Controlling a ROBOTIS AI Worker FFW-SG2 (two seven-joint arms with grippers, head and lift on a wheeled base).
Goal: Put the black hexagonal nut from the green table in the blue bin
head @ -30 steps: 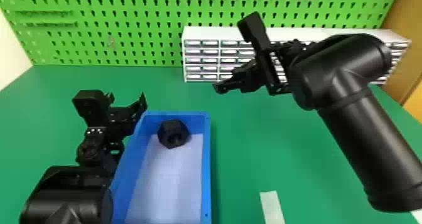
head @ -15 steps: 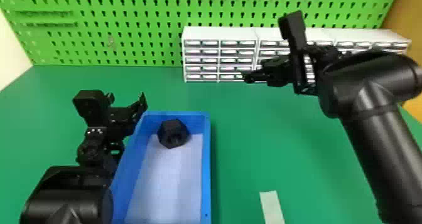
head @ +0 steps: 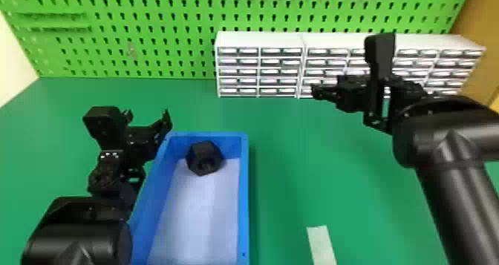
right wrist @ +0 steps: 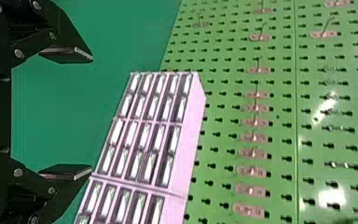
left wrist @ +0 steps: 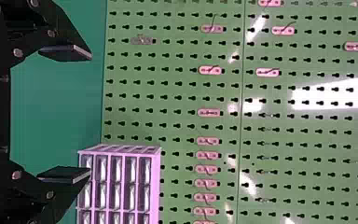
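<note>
Got black hexagonal nut inside blue bin, at far end, close to far wall; can't tell if touching it. Can follow bin's R rim down to bottom edge of head view, w/ open room on green table betw. that rim and R arm. Also see white strip nearer bottom edge, apart from bin.

Find L gripper by bin's far L corner, overlapping rim in head view; can't tell if touching. Make out L gripper w/ jaws spread wide, nothing held.

Find R gripper well to R of bin, past its far edge, w/ drawer cabinets behind; can't tell gap to those. Make out R gripper w/ jaws wide apart too, nothing in grip. See pegboard along table's back edge.

Vs. earlier head frames: see R arm and R gripper shifted to R, farther from bin. Find same spots as before for L gripper, bin and nut.
</note>
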